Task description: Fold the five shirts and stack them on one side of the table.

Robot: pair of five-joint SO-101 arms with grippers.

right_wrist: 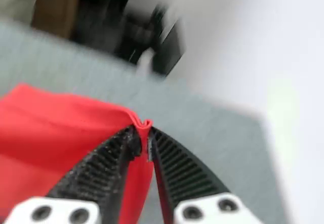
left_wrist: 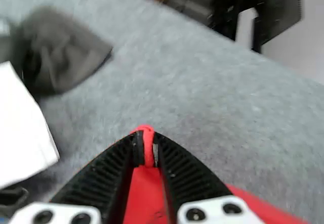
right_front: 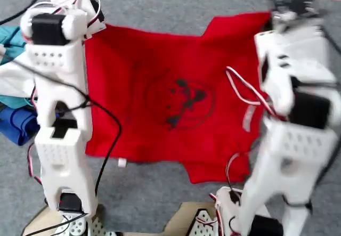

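Note:
A red shirt (right_front: 170, 103) with a dark print lies spread across the grey table, collar to the right. My left gripper (left_wrist: 146, 145) is shut on a pinch of the red shirt (left_wrist: 144, 155) at its far left corner, held above the table. My right gripper (right_wrist: 143, 133) is shut on the red shirt (right_wrist: 55, 133) at its far right corner, near the sleeve. In the high view the left arm (right_front: 56, 87) stands over the shirt's left edge and the right arm (right_front: 293, 103) over its right edge.
Teal, white and blue shirts (right_front: 13, 103) are heaped at the table's left edge. A dark grey garment (left_wrist: 55, 57) and a white one (left_wrist: 20, 133) lie beside the left gripper. Bare grey table (right_front: 149, 193) runs along the near side.

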